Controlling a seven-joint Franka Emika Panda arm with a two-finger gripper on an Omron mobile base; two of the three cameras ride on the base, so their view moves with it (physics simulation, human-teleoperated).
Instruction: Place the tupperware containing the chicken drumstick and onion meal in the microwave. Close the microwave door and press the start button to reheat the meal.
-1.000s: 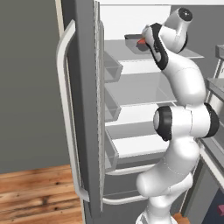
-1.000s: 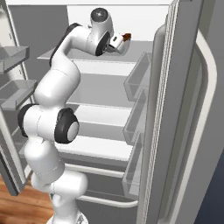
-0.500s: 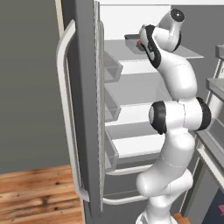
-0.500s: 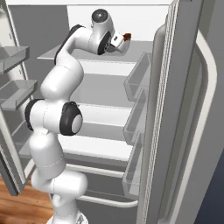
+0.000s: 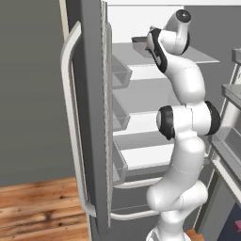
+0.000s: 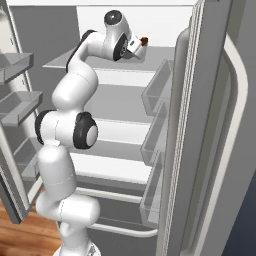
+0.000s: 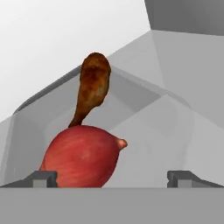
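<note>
A: Two fingertips, spread wide with nothing between them, sit at the bottom of the hand view, so the gripper [image 7: 112, 177] is fully open and empty. The tupperware [image 7: 170, 118] lies straight ahead of it and slightly below.

B: And what's inside?

A: From left to right, the onion [image 7: 81, 156] sits closest to the camera on the left side. The chicken drumstick [image 7: 91, 89] rises behind it, with its long axis running away from the hand (tilted a little rightward at the far end). The right half of the tub is bare.

B: What about the surface?

A: It's the top shelf [image 6: 95, 62] of an open fridge [image 5: 87, 117], and the arm is reaching high into it. The fridge ceiling is near above. I'd judge the fingers need to straddle a tub wall, most easily on the bare right side.
</note>
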